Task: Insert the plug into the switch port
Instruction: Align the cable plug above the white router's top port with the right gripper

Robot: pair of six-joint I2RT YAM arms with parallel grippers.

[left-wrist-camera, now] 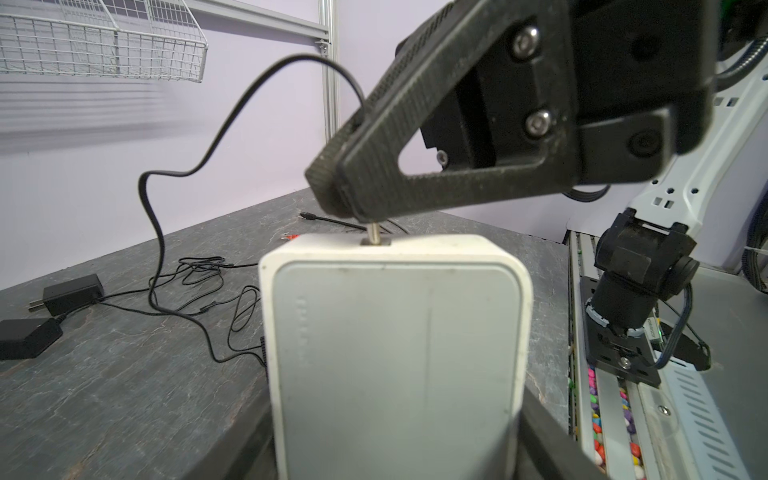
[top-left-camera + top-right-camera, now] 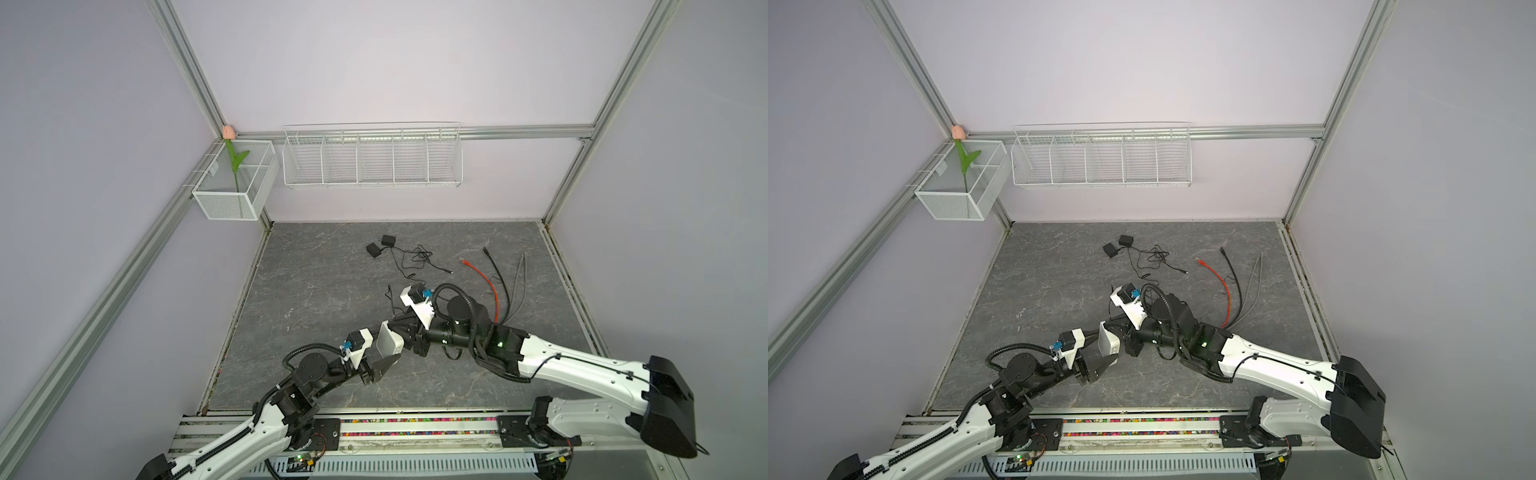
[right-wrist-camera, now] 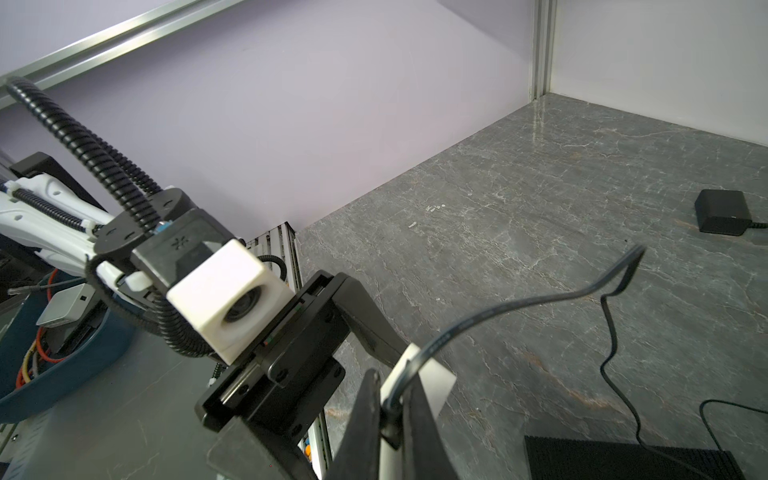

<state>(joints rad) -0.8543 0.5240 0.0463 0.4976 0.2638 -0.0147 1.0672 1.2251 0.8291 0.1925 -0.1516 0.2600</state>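
Note:
My left gripper (image 2: pixel 388 351) is shut on the white switch (image 2: pixel 389 341) and holds it on edge above the table; the switch's grey face (image 1: pixel 395 353) fills the left wrist view. My right gripper (image 1: pixel 345 195) is shut on the black plug (image 3: pixel 392 419) right at the switch's upper edge. The plug's metal tip (image 1: pixel 374 232) stands in the small port recess (image 1: pixel 377 242) on that edge. How deep it sits I cannot tell. The plug's thin black cable (image 3: pixel 519 303) arcs up and away to the table. In both top views the two grippers meet at the table's middle front (image 2: pixel 1115 328).
Two black power adapters (image 2: pixel 382 246) with tangled thin leads lie at the back centre. A red cable (image 2: pixel 488 280), a black one and grey ones lie at the right. A wire shelf (image 2: pixel 372 158) and a mesh basket (image 2: pixel 232 195) hang on the walls.

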